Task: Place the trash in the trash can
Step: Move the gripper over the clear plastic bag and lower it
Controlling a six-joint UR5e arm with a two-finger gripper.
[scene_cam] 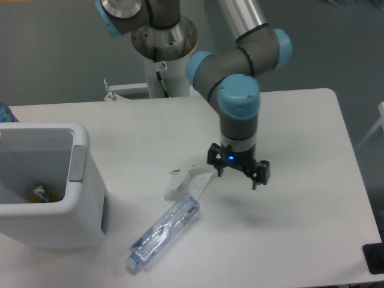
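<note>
Gripper (pixel 238 174): centre of frame, raised above the table (pixel 312 150), fingers spread apart and holding nothing, pointing down. Trash, two pieces: crumpled whitish wrapper (pixel 189 181) just left of the gripper, flat on the table; crushed clear bottle (pixel 164 231) further to the lower left, its upper end touching or nearly touching the wrapper, long axis running from upper right to lower left. Trash can (pixel 45 186): white bin at the left edge of frame, well apart from the gripper; judged nearest target is the wrapper, a short move leftward and down.
</note>
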